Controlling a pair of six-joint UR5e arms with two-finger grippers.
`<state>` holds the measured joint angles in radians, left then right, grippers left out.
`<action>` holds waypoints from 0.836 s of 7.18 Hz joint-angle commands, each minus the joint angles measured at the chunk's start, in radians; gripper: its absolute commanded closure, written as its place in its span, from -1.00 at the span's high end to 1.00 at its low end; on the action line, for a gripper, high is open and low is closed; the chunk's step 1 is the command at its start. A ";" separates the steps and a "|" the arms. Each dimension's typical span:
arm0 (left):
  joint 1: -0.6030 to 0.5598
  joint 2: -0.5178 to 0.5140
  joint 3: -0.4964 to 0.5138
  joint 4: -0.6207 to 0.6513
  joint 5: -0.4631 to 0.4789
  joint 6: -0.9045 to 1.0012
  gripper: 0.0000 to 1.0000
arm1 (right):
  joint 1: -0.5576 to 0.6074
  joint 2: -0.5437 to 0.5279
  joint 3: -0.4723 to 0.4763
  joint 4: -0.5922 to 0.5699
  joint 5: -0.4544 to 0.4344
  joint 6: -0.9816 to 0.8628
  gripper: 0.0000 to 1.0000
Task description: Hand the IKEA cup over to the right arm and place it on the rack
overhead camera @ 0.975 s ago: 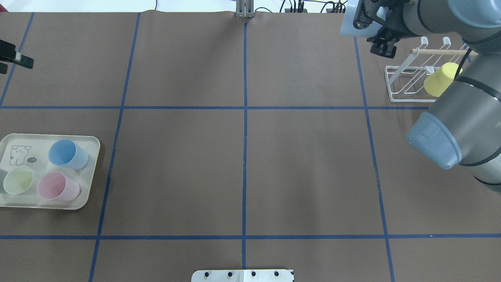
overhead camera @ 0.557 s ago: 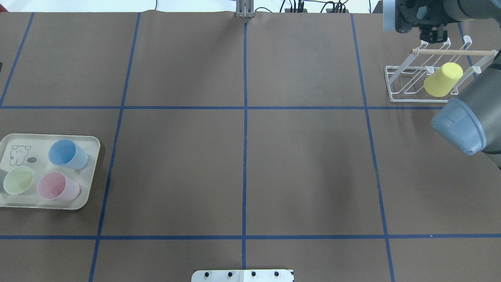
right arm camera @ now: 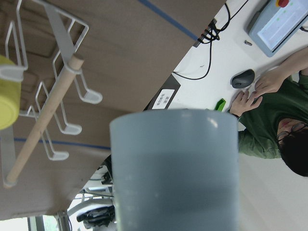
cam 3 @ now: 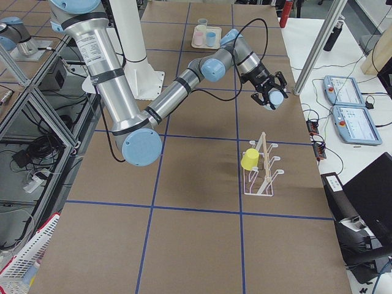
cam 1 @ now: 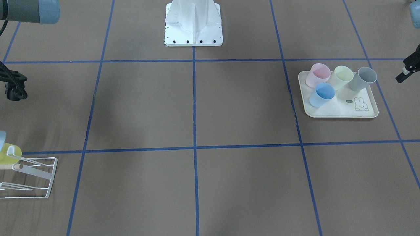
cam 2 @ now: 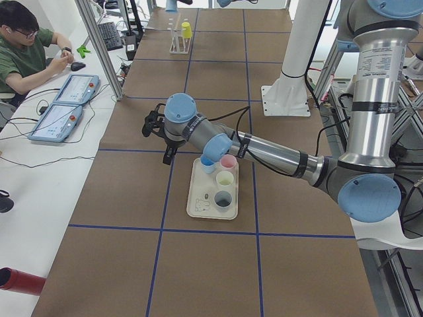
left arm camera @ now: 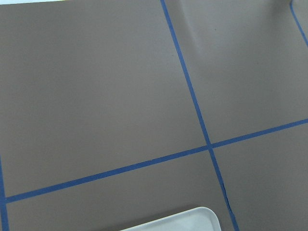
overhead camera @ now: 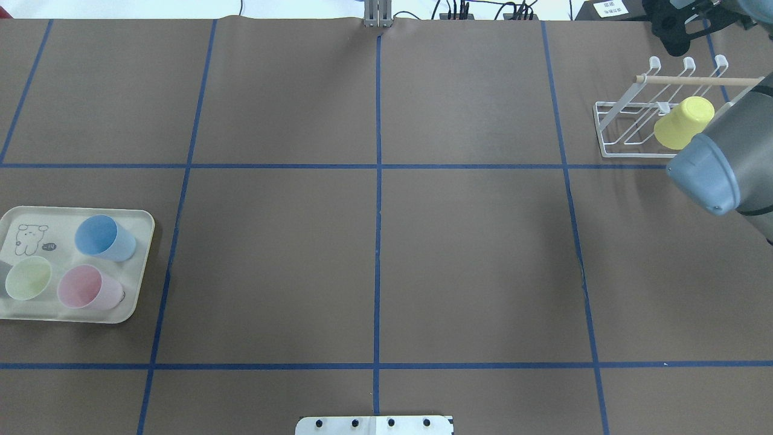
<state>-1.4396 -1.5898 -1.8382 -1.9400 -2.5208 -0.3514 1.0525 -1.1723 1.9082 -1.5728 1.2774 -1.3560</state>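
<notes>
Brown gridded table [overhead camera: 471, 254]; right gripper [cam 3: 273, 95], clamped on grey-blue cup [right arm camera: 173, 168], swung beyond rack [overhead camera: 628, 130], placement pending; left gripper [cam 1: 407, 70] open and empty.

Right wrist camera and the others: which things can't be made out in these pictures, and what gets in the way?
Right wrist view: the blue-grey cup fills the middle; whatever holds it is hidden behind it.
Front-facing view: the rack and the yellow cup are cut off by the left edge.
Left wrist view: only a corner of the tray shows, cut by the bottom edge.
Overhead view: the right arm covers the rack's right end.
</notes>
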 commanded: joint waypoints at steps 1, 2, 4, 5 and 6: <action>-0.001 0.007 -0.004 0.000 0.000 0.000 1.00 | 0.001 0.019 -0.102 0.008 -0.123 -0.118 -0.54; -0.001 0.010 -0.004 0.000 -0.001 0.000 1.00 | 0.001 0.022 -0.150 0.010 -0.177 -0.145 -0.56; 0.002 0.021 -0.004 0.000 -0.001 -0.003 1.00 | 0.001 0.020 -0.304 0.185 -0.214 -0.199 -0.54; 0.004 0.019 -0.004 0.000 -0.001 -0.008 1.00 | 0.001 0.020 -0.367 0.279 -0.216 -0.243 -0.53; 0.005 0.017 -0.004 0.000 -0.001 -0.011 1.00 | 0.001 0.017 -0.398 0.296 -0.216 -0.247 -0.52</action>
<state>-1.4360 -1.5712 -1.8423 -1.9405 -2.5218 -0.3579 1.0538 -1.1528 1.5657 -1.3345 1.0644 -1.5809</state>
